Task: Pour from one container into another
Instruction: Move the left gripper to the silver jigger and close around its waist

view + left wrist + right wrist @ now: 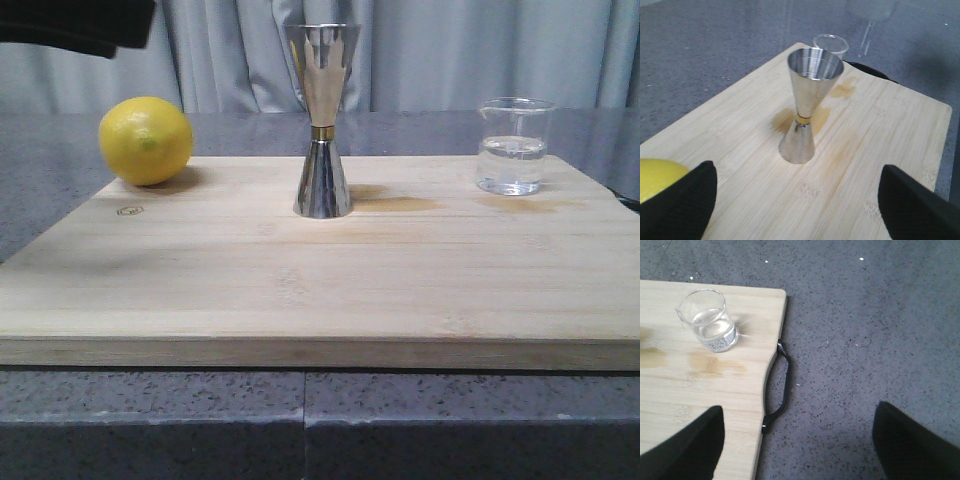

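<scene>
Two pincers are spread wide and hold nothing, so I judge the step is reaching for the steel jigger. I'd bring my left pincer in level around its wall, below the lip, squeezing gently. The glass beaker stands upright, about half full of clear liquid, at the cutting board's [300, 290] far right; the steel jigger [322, 120] at centre looks empty beyond my left pincer [797, 200].

The jigger [807, 100] hides part of the beaker [832, 45] in my left wrist view.
</scene>
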Tool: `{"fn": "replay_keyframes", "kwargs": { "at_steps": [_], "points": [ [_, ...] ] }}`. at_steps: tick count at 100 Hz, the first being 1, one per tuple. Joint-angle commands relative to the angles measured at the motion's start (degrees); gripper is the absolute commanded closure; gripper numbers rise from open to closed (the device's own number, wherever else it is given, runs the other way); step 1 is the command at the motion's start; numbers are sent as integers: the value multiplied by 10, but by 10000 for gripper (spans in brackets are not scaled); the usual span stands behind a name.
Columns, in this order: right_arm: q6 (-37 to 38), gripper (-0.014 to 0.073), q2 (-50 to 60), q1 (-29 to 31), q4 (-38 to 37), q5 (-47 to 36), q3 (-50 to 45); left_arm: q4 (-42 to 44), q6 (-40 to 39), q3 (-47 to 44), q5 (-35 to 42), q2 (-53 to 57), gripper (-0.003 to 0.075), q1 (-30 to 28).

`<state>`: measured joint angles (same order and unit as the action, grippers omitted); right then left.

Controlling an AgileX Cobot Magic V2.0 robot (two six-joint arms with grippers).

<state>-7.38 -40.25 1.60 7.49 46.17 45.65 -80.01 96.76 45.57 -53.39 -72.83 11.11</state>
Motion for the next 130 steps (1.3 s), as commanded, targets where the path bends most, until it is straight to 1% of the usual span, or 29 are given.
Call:
{"fn": "replay_keyframes", "kwargs": {
  "at_steps": [1, 6, 18, 25, 38, 44, 55, 92, 109, 130],
  "points": [
    [-5, 41, -3, 1, 4, -43, 20, -74, 61, 19, -13, -22, 113, 29],
    [-5, 41, -3, 1, 4, -44, 20, -97, 97, 19, -13, -41, 113, 39],
    [-5, 41, -3, 1, 4, -45, 20, -178, 150, 19, -13, -88, 113, 58],
    [-5, 41, -3, 1, 4, -45, 20, -211, 188, 19, -20, -113, 113, 67],
    [-5, 41, -3, 1, 4, -45, 20, -261, 249, 19, -47, -152, 113, 83],
    [-5, 41, -3, 1, 4, -45, 20, -261, 271, 22, -58, -169, 113, 86],
    [-5, 41, -3, 1, 4, -45, 20, -261, 278, 32, -71, -195, 113, 95],
    [-5, 41, -3, 1, 4, -45, 20, -261, 278, 91, -75, -258, 113, 127],
    [-5, 41, -3, 1, 4, -45, 20, -261, 278, 112, -83, -268, 113, 133],
    [-5, 41, -3, 1, 4, -45, 20, -261, 278, 113, -83, -268, 113, 133]
  ]
}}
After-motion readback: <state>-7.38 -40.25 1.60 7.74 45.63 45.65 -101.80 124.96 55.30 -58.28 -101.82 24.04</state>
